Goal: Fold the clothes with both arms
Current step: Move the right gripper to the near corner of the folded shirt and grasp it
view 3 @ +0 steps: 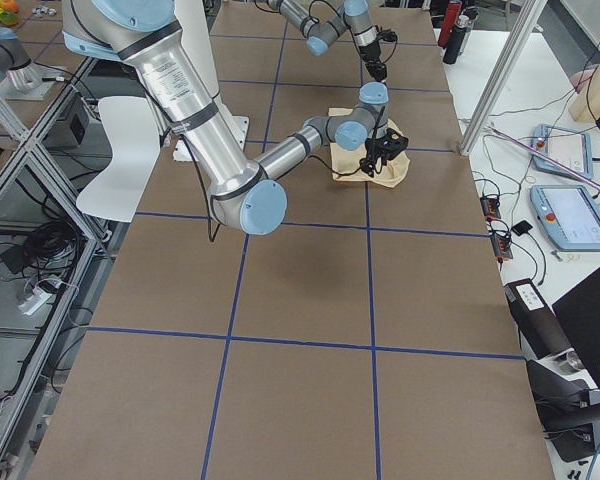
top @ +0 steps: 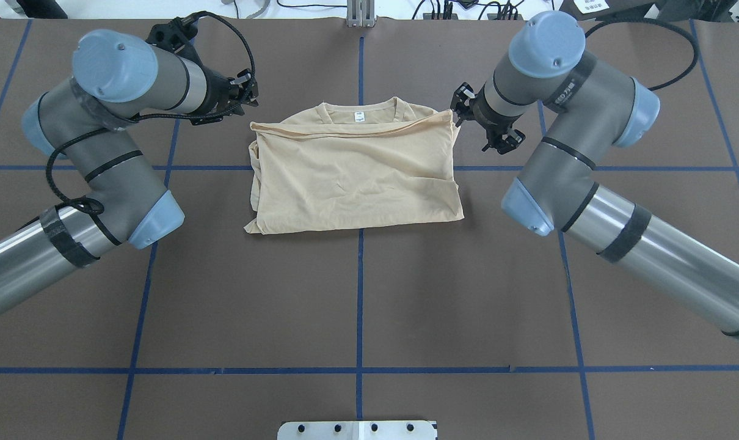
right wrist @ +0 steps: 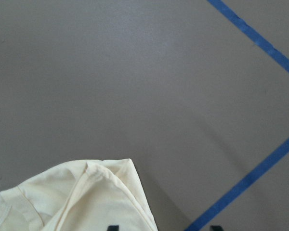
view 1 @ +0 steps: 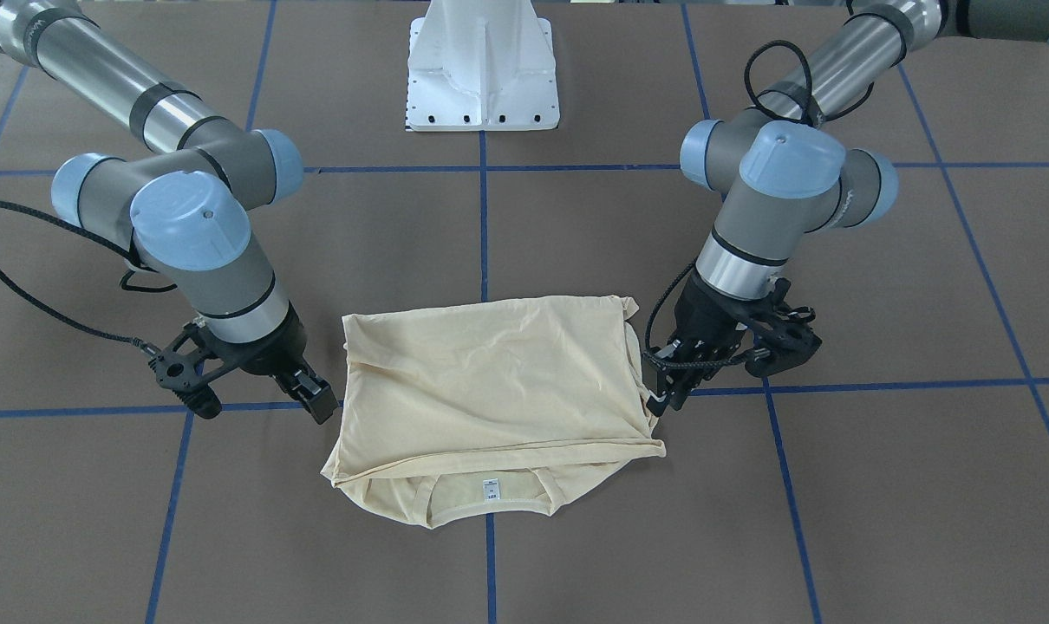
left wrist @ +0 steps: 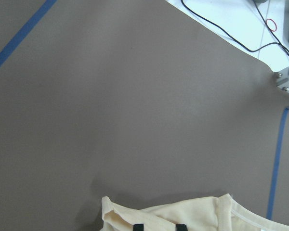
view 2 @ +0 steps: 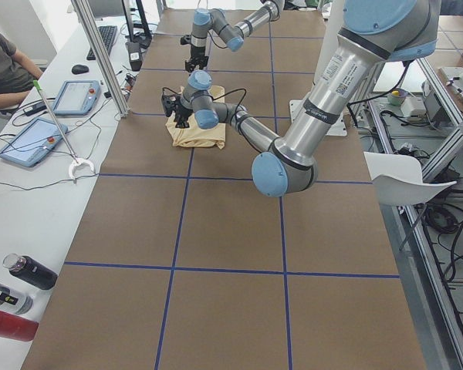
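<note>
Brown table (top: 357, 293) carries the thin pale cream-yellow T-shirt (top: 357, 177), folded into a rectangle at its middle. Farther out, at the collar-end corners, my left claw (view 1: 663, 400) stands narrowly parted over cloth and my right claw (view 1: 319, 403) wide at its corner. Lifting could snag a corner, I judge, and drag the fold open.

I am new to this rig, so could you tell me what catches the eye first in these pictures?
The pale yellow T-shirt stands out, folded into a rough rectangle in the middle of the brown table, its neckline and white label peeking out on the side away from the robot. The left claw and right claw hang low at that far edge's two corners, one on each side.
</note>
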